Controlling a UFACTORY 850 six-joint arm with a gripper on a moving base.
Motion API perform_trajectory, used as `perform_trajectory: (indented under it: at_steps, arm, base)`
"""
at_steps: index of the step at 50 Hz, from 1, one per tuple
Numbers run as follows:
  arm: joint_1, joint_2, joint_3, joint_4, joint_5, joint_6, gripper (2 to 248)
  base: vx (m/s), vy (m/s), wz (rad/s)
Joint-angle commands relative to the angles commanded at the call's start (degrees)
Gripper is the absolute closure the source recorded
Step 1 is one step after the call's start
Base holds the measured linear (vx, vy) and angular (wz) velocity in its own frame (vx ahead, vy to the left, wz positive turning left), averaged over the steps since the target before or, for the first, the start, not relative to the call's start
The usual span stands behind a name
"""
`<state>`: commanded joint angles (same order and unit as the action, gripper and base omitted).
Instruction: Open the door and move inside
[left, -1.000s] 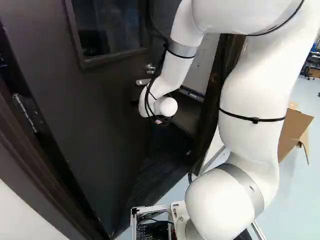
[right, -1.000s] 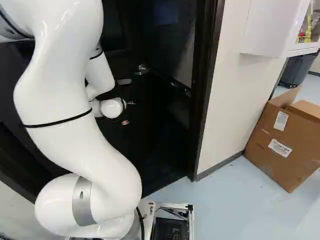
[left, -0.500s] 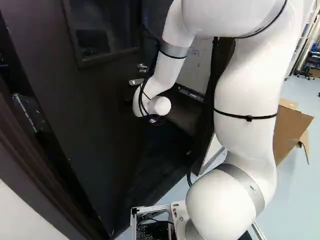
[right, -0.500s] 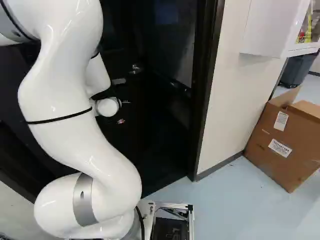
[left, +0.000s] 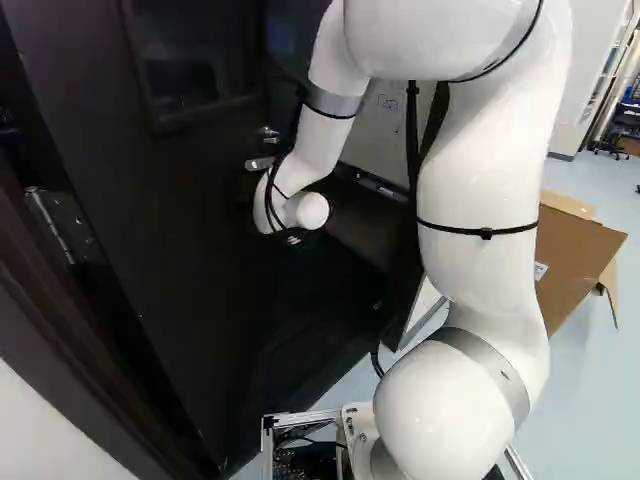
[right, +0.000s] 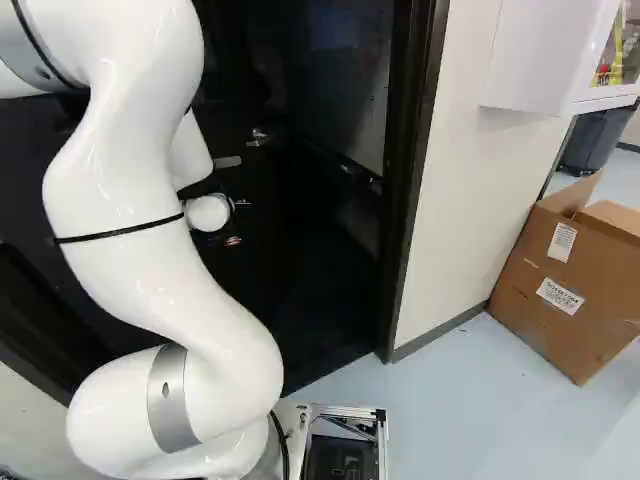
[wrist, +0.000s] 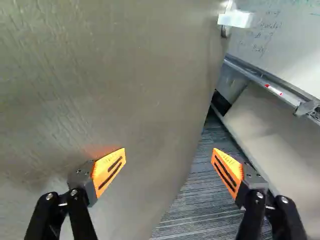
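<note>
The dark door (left: 150, 240) stands ajar, swung inward on its hinge (left: 55, 225). Its lever handle (left: 260, 163) sits just above my wrist; in the wrist view the handle (wrist: 235, 19) is ahead of the gripper, near the door's free edge. My gripper (right: 232, 240) is low beside the door in the right base view, mostly hidden by the arm. In the wrist view the gripper (wrist: 169, 156) is open, its fingers wide apart with nothing gripped. One orange pad (wrist: 109, 170) is close against the door's face; contact cannot be told. The other stands past the edge, over dark carpet.
The dark door frame (right: 408, 180) and a pale wall (right: 460, 180) bound the opening on its right. Beyond it are a whiteboard (wrist: 280, 45) with a tray (wrist: 270, 85) and striped carpet (wrist: 200, 210). A cardboard box (right: 570, 280) stands beside the wall.
The door has swung further inward, its handle shifting left in both base views. My arm has moved along with it, its wrist staying beside the door. The base has not moved.
</note>
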<state>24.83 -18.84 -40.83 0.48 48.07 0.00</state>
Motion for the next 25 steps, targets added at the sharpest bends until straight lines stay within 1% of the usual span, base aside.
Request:
perform_trajectory:
  at_steps: [25]
  arm:
    - [3.3,-3.1,-3.9,0.0,0.0,0.0,3]
  base:
    - [0.0,0.0,0.0]
